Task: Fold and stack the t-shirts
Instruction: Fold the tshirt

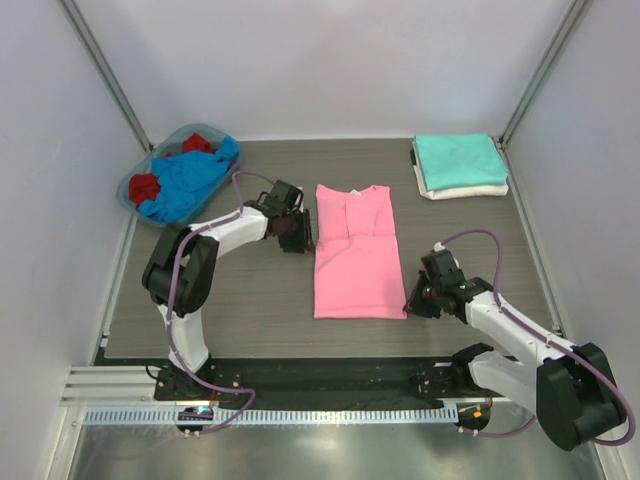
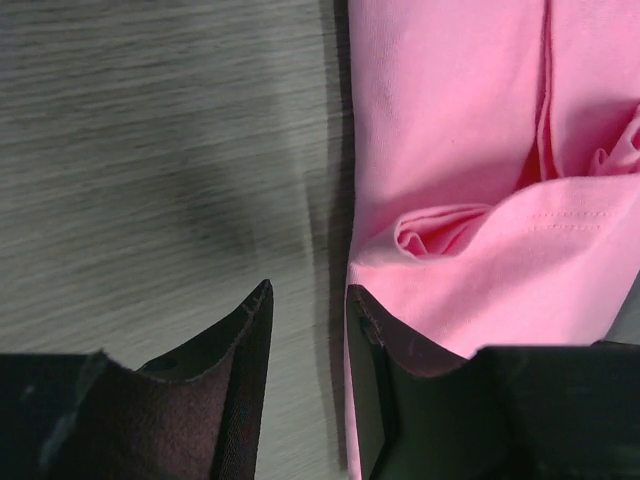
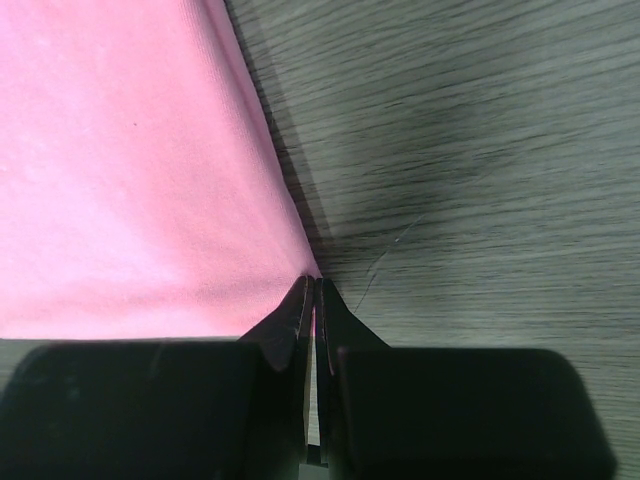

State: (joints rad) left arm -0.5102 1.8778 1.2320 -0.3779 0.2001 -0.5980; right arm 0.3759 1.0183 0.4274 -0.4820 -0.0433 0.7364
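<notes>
The pink t-shirt (image 1: 355, 250) lies flat mid-surface, sleeves turned in, the hem already folded up across its middle. We judge the fold in hand to be bottom edge to collar. The left jaws stand spread astride its left edge near the sleeve, one tip over cloth and one over bare surface. The right jaws are pressed together at the lower right corner of the folded bottom edge; we cannot tell whether cloth is caught. We would want both bottom corners pinched evenly, lifted low and laid square. We read no brand, label or writing anywhere.
</notes>
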